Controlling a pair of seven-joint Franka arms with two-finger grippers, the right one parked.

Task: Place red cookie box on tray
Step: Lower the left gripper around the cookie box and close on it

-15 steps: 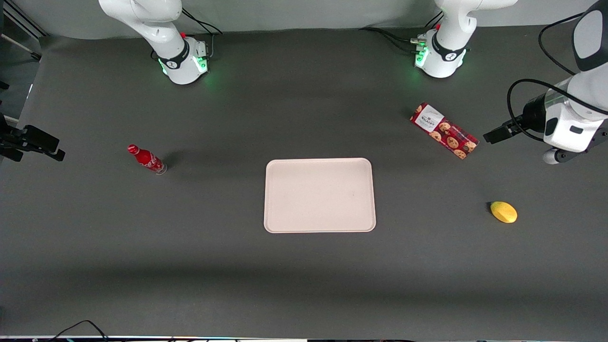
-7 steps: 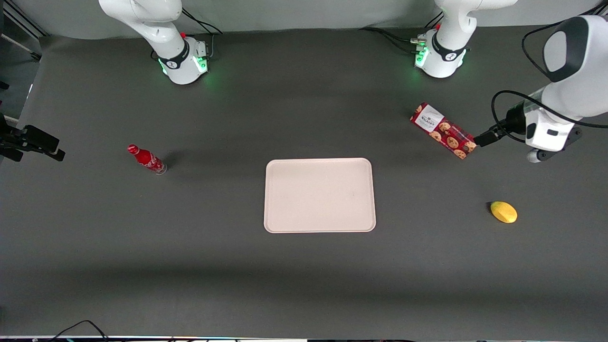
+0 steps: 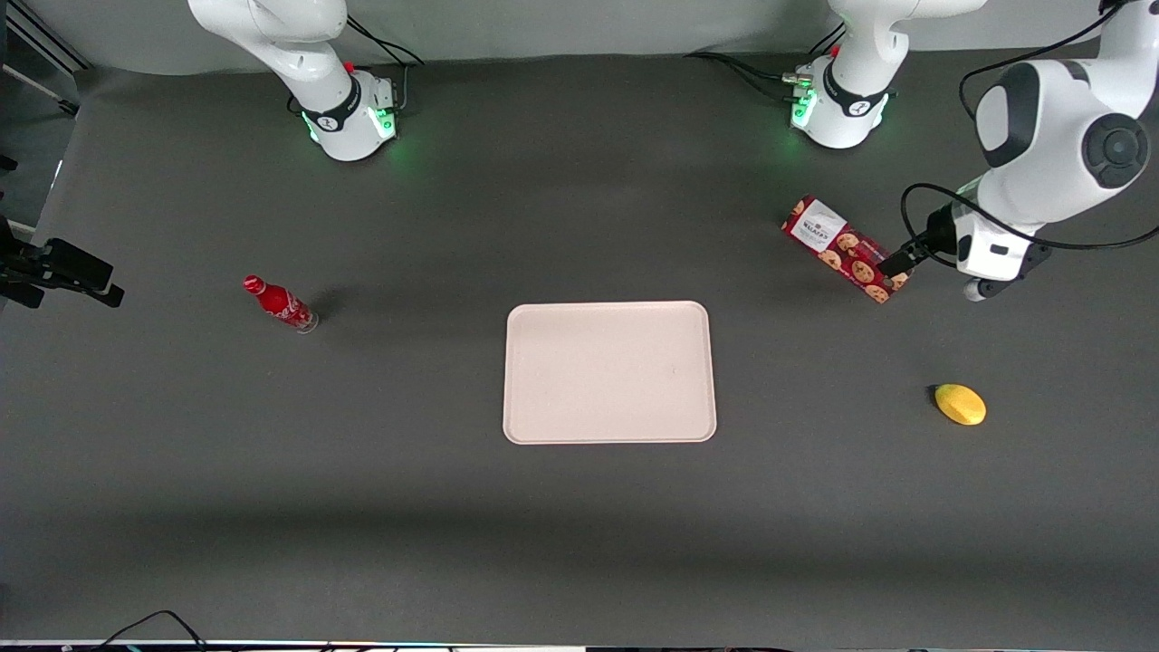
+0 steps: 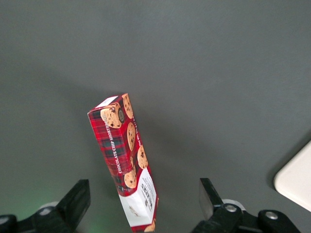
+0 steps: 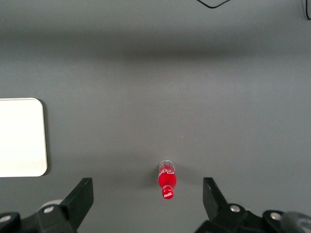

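Hovering above the end of the red cookie box (image 3: 847,249) that lies nearest the working arm's side of the table, the gripper (image 3: 896,264) has its fingers (image 4: 77,200) spread wide, and nothing is held between them. In the left wrist view the box runs lengthwise out from between the two fingers, with clear gaps on both flanks, and no finger touches it. The box lies flat on the dark table (image 3: 579,507), set at a slant to the table's edges.

On the box's narrow side, white capitals read "CHOCOLATE CHIP SHORTBREAD" over a red tartan print, with pictures of chocolate-chip cookies along it. A white label patch sits at one end; its writing cannot be made out.

The tray (image 3: 609,372) lies well apart from the gripper, toward the middle of the table and nearer the front camera, with bare table between it and the box. One rounded corner of it shows in the wrist view (image 4: 296,177). A yellow fruit (image 3: 960,404) lies nearer the front camera than the gripper, well apart from it. A red bottle (image 3: 280,303) stands toward the parked arm's end.
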